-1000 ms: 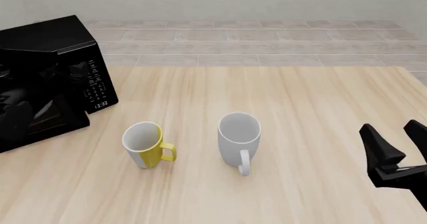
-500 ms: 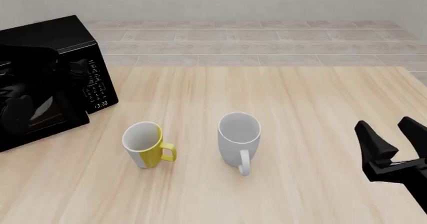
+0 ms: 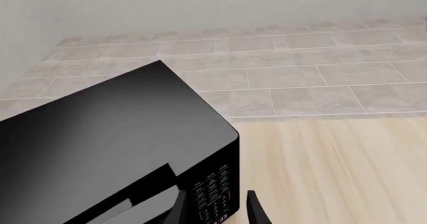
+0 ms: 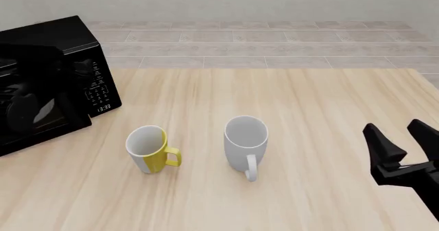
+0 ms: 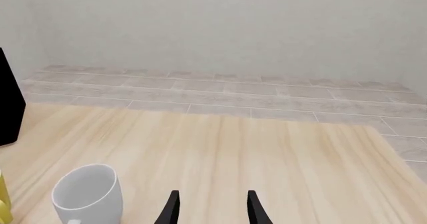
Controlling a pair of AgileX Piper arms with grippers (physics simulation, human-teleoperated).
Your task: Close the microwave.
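The glossy black microwave (image 4: 51,40) stands at the table's far left, with its white-marked keypad panel (image 4: 97,89) facing right-front. Its dark glass door (image 4: 34,105) lies almost flush, its free edge a little proud of the panel. The plate inside is hidden. In the left wrist view the microwave's top (image 3: 107,149) and keypad (image 3: 215,196) fill the lower left, and my left gripper (image 3: 215,215) is open just in front of the keypad side. I cannot make out the left gripper in the front view. My right gripper (image 4: 403,141) is open and empty at the right front; it also shows in the right wrist view (image 5: 212,211).
A yellow-and-white mug (image 4: 149,149) and a white mug (image 4: 245,143) stand upright mid-table, the first with its handle to the right, the second with its handle toward the front. The white mug (image 5: 87,191) also shows in the right wrist view. A tiled floor and a pale wall lie beyond the table's far edge.
The microwave door has hardly moved; it already stood almost flush with the keypad panel. My right gripper has drifted slightly left and stays open.
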